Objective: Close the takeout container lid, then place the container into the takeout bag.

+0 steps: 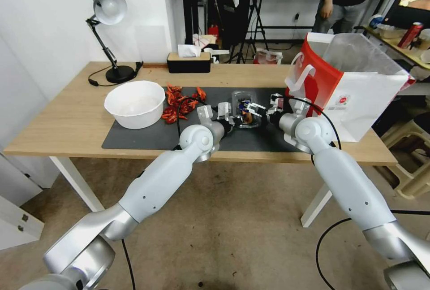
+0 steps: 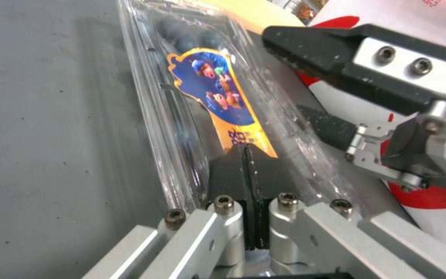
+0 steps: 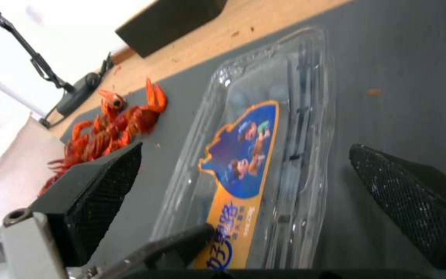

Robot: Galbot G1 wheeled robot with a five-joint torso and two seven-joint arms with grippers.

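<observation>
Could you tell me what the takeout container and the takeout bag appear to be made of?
The takeout container looks like thin clear glossy plastic: berries show through it and its ribbed walls catch glints. The takeout bag seems to be stiff matte white paper with red side panels, standing with sharp creases; its inside looks silvery, perhaps foil lining.

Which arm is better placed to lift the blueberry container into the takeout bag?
Right, probably: the right gripper has its jaws open either side of the takeout container, and the takeout bag stands on that side. The left gripper is shut atop the lid.
</observation>
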